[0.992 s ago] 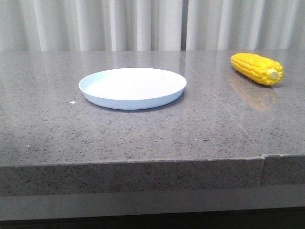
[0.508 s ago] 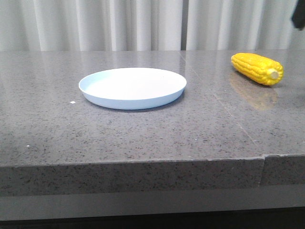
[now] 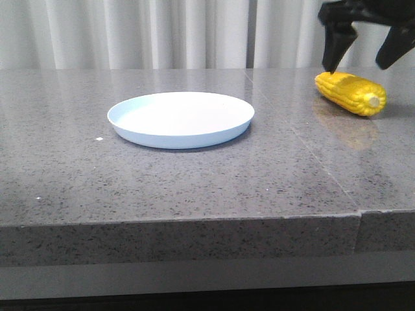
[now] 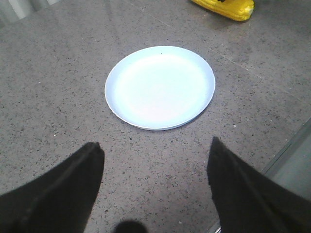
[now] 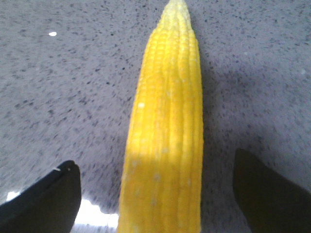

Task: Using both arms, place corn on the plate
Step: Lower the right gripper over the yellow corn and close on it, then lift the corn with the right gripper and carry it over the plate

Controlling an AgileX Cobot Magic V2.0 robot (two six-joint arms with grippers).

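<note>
The yellow corn (image 3: 350, 92) lies on the grey stone table at the far right, its cream stub end toward the front. My right gripper (image 3: 355, 66) hangs open just above it, one dark finger over each side. In the right wrist view the corn (image 5: 167, 131) runs lengthwise between the open fingers of my right gripper (image 5: 155, 160), which do not touch it. The pale blue plate (image 3: 180, 118) sits empty at the table's middle. My left gripper (image 4: 154, 144) is open and empty over the table in front of the plate (image 4: 160, 87); the corn (image 4: 226, 7) shows beyond it.
A white curtain (image 3: 130, 32) hangs behind the table. The table's front edge (image 3: 194, 220) is near the camera, and a seam (image 3: 305, 142) runs through the top between plate and corn. The table edge also shows in the left wrist view (image 4: 291, 155).
My right gripper has come into the front view from the upper right and dropped down over the corn. The corn and plate have not moved.
</note>
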